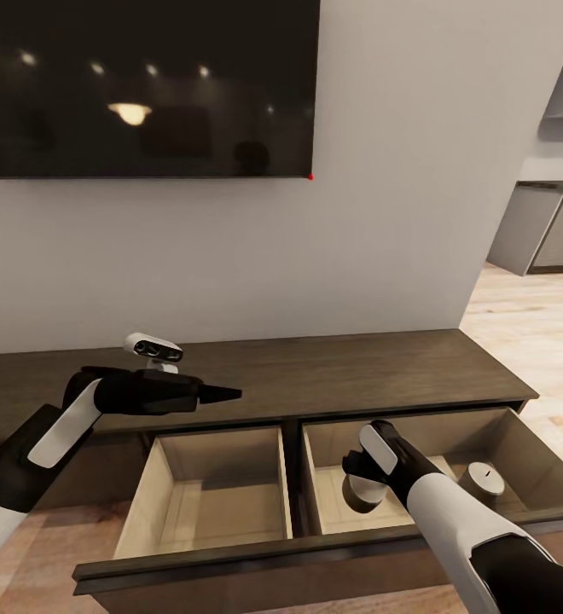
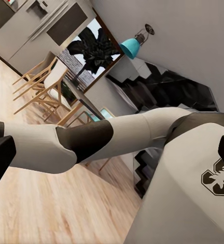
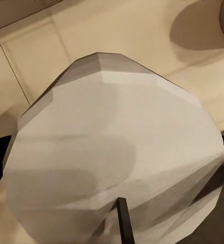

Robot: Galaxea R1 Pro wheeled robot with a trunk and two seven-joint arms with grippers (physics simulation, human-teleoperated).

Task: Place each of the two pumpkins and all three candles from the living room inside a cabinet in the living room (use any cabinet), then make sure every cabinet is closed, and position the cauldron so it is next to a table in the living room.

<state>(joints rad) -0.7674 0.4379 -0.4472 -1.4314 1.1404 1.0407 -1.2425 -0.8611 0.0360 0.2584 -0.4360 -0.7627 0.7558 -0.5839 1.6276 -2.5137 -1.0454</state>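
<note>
The right gripper (image 1: 362, 486) is down inside the right-hand compartment of the open cabinet (image 1: 333, 375) drawer, clamped on a candle (image 1: 364, 493); the right wrist view shows that candle (image 3: 112, 162) squeezed between the dark fingers, wick showing, just above the pale drawer floor. A second candle (image 1: 482, 482) stands further along in the same compartment, near but apart. The risk here: if the candle is released while tilted or too high, it could topple and roll into its neighbour. Lifting out carelessly could clip the drawer's front edge. The left gripper (image 1: 222, 394) hovers over the cabinet top, its fingers spread wide open, holding nothing.
</note>
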